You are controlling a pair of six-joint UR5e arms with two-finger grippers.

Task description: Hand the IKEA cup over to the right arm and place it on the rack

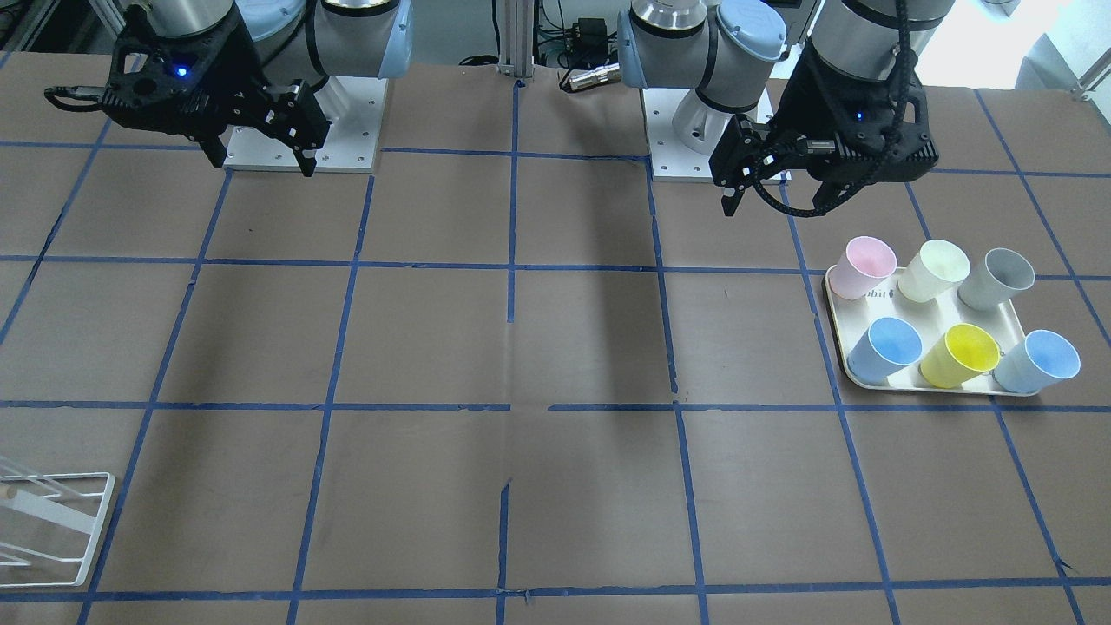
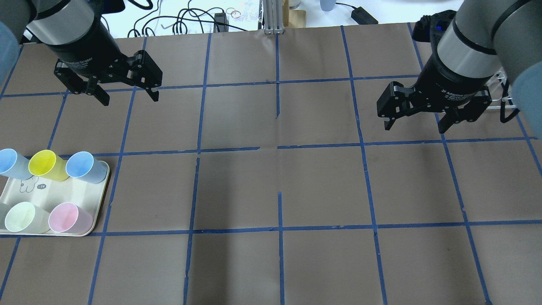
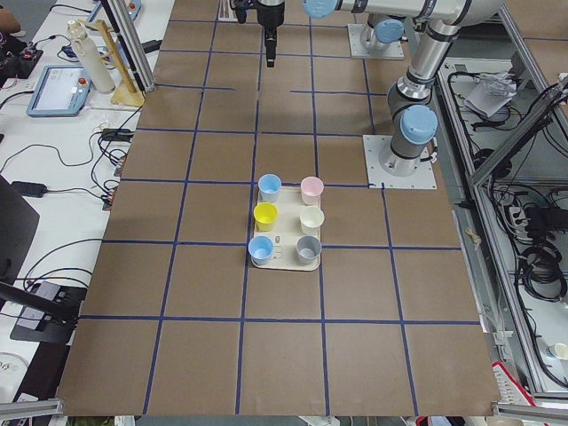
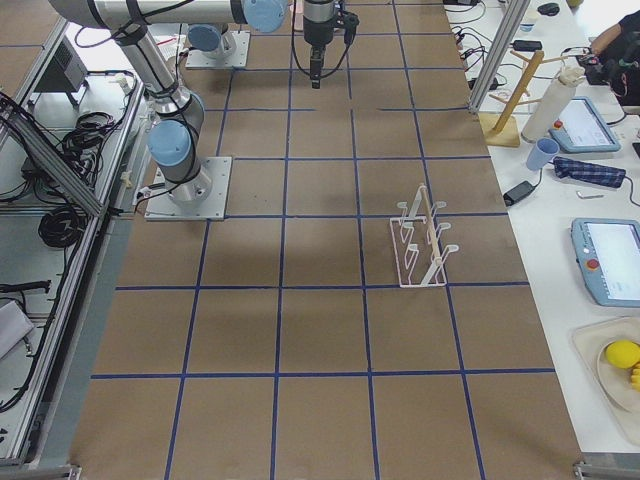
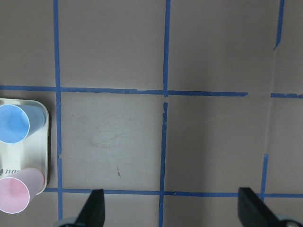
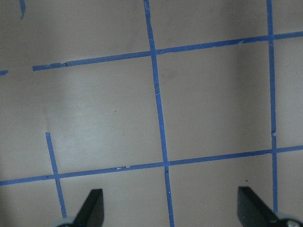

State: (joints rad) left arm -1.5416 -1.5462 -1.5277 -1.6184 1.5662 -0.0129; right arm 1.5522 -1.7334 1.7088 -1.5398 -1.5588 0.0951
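The pale cream IKEA cup (image 1: pixel 933 270) stands upright on a cream tray (image 1: pixel 837 325), between a pink cup and a grey cup. It also shows in the overhead view (image 2: pixel 23 217) and the exterior left view (image 3: pixel 311 218). My left gripper (image 2: pixel 129 98) hangs open and empty above the table, beyond the tray; it also shows in the front view (image 1: pixel 732 195). My right gripper (image 2: pixel 416 126) is open and empty over bare table. The white wire rack (image 4: pixel 420 240) stands on the table's right side (image 1: pixel 52 521).
The tray also holds a pink cup (image 1: pixel 864 266), a grey cup (image 1: pixel 998 278), a yellow cup (image 1: pixel 959 356) and two blue cups (image 1: pixel 887 349). The left wrist view catches the tray's edge (image 5: pixel 45 142). Blue tape lines grid the brown table. The arm bases (image 1: pixel 347 130) stand at the robot's edge.
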